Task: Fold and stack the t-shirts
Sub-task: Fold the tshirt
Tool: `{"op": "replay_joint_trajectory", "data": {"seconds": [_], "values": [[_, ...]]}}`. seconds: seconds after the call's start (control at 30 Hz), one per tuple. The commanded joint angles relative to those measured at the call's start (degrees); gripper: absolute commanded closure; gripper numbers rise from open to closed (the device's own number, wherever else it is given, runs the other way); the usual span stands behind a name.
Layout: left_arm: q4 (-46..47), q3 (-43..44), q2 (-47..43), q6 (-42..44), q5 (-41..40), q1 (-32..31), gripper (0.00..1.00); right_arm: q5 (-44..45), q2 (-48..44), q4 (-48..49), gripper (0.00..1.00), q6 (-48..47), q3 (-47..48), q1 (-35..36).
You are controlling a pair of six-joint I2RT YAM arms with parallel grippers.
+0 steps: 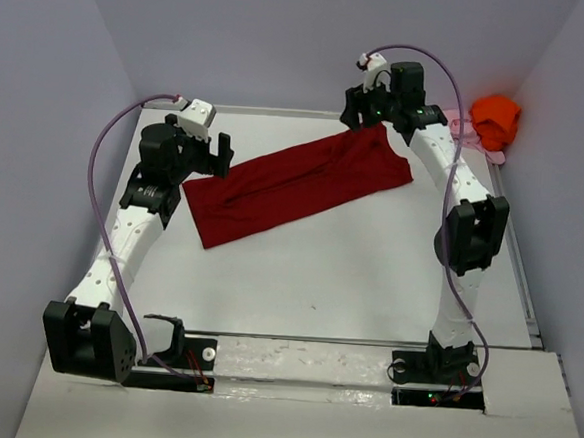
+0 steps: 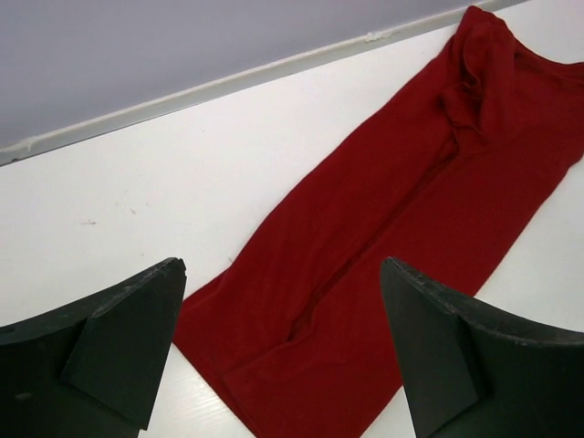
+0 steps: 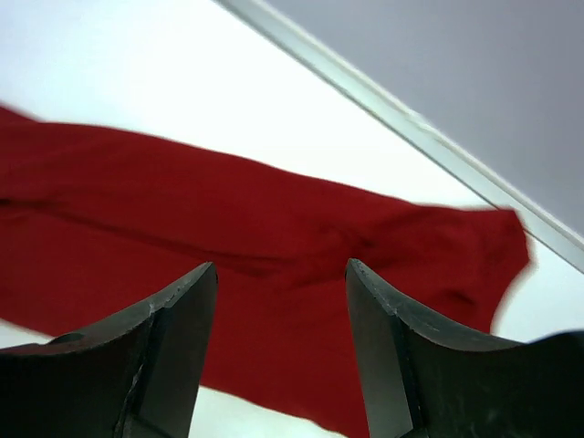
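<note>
The dark red t-shirt [image 1: 294, 184] lies folded lengthwise between left gripper [image 1: 216, 156] and right gripper [image 1: 362, 114], both open and empty. An orange t-shirt [image 1: 495, 118], beyond the right gripper, awaits folding; nothing is stacked.

Robotics lab enclosure; plain lilac walls [image 1: 41, 81], white table [image 1: 318, 271], two bolted arms [image 1: 120, 237]

A scuffed white surface [image 1: 318, 271] sits boxed in by plain pale-lavender walls [image 1: 285, 38], one rising just beyond the right hand [image 1: 363, 110], another flanking the left hand [image 1: 219, 155], under soft, even light.
</note>
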Motion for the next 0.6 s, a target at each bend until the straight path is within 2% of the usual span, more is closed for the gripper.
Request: {"op": "replay_joint_trajectory", "data": {"seconds": [0.0, 0.13, 0.23, 0.33, 0.57], "values": [[4.37, -0.58, -2.68, -1.02, -2.49, 1.9, 0.01, -8.12, -0.8, -0.3, 0.36, 0.9, -5.63, 8.37], [5.86, -1.54, -4.52, -1.8, -5.57, 3.49, 0.01, -11.96, 2.01, -2.23, 0.36, -2.18, -5.2, 15.31], [6.65, -2.16, -5.84, -2.51, -5.31, 5.24, 0.01, -14.35, 6.14, -3.46, 0.37, -2.45, -2.22, 17.61], [7.01, -2.78, -7.08, -2.43, -4.96, 6.12, 0.01, -16.28, 11.75, -6.53, 0.37, -2.71, 4.72, 20.25], [6.57, -2.69, -6.99, -2.07, -4.17, 6.48, 0.01, -11.9, 21.69, -13.05, 0.37, -5.87, 19.93, 27.46]]}}
